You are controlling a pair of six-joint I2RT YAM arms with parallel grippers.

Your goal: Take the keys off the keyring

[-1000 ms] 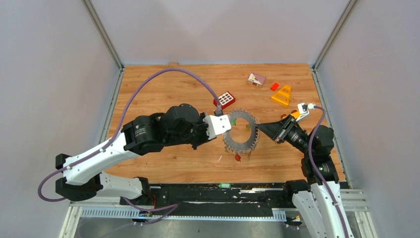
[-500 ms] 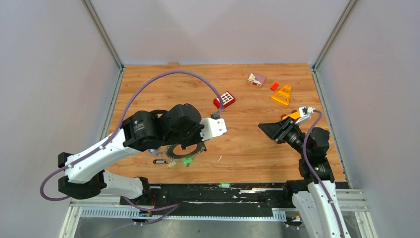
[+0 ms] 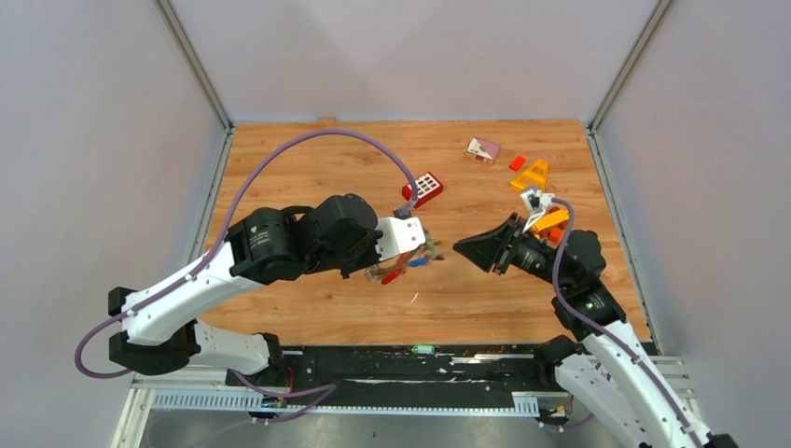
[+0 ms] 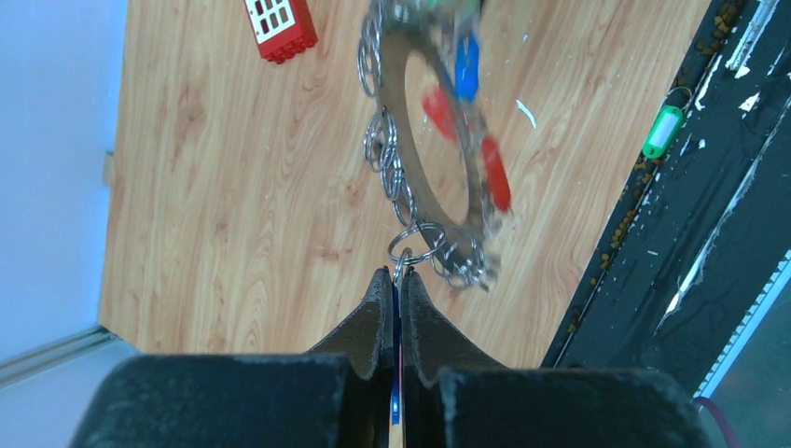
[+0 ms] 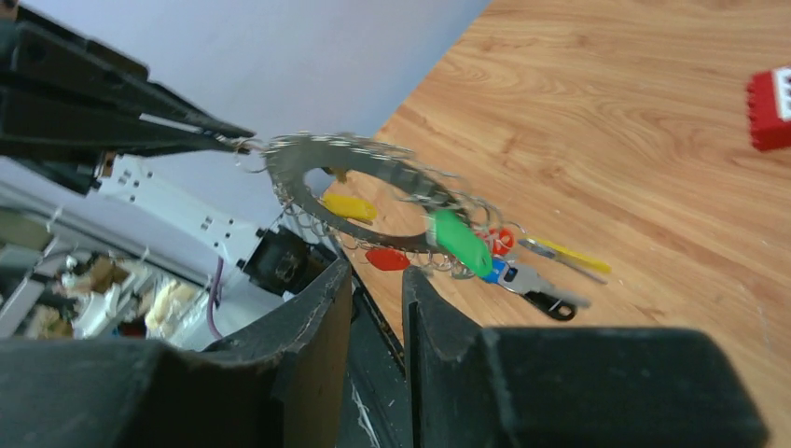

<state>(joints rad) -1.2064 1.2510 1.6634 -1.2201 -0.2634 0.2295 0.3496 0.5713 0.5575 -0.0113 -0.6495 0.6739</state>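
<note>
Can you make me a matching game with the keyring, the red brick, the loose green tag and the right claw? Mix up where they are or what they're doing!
Things:
1. keyring
2. red brick
3. loose green tag
4. right claw

Places or states:
A. lying on the black strip
B. open, holding nothing
C. dangling from the shut left claw
D. lying on the wooden table

Pairs: 1-C, 2-D, 3-A, 4-B
</note>
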